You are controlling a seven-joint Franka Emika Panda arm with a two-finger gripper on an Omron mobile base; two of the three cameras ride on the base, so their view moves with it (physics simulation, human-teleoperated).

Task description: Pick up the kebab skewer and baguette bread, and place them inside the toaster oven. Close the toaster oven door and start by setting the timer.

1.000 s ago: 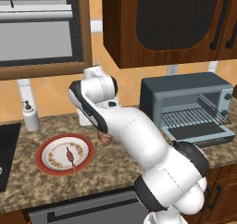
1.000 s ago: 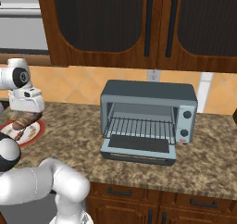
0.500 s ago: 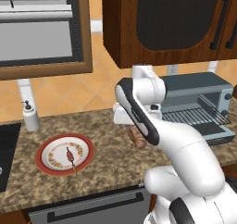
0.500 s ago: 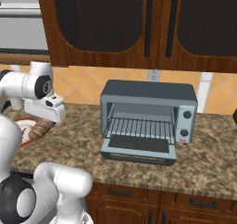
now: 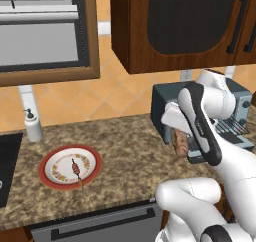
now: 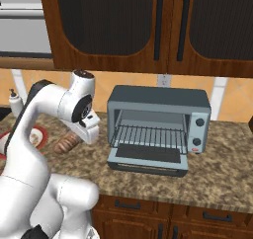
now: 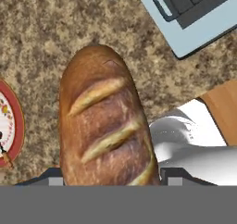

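My gripper (image 7: pixel 113 179) is shut on the baguette bread (image 7: pixel 104 121), a golden-brown loaf carried above the counter just left of the toaster oven (image 6: pixel 158 104). The loaf (image 5: pixel 180 143) hangs below the hand in the left base view, and in the right base view the baguette (image 6: pixel 65 143) pokes out beside the gripper (image 6: pixel 81 134). The toaster oven door (image 6: pixel 148 160) lies dropped open, with the wire rack (image 6: pixel 150 134) bare. The kebab skewer (image 5: pixel 76 169) rests on the red-rimmed plate (image 5: pixel 50 158) at the left.
A white soap bottle (image 5: pixel 33 126) stands by the wall behind the plate. Dark wooden cabinets (image 6: pixel 148 25) hang low over the oven. Two knobs (image 6: pixel 199 122) sit on the oven's right strip. A dark stovetop (image 5: pixel 6 166) borders the counter's left end.
The arm has swung right from over the plate to the oven's left side, carrying the baguette with it. The skewer stays on the plate.
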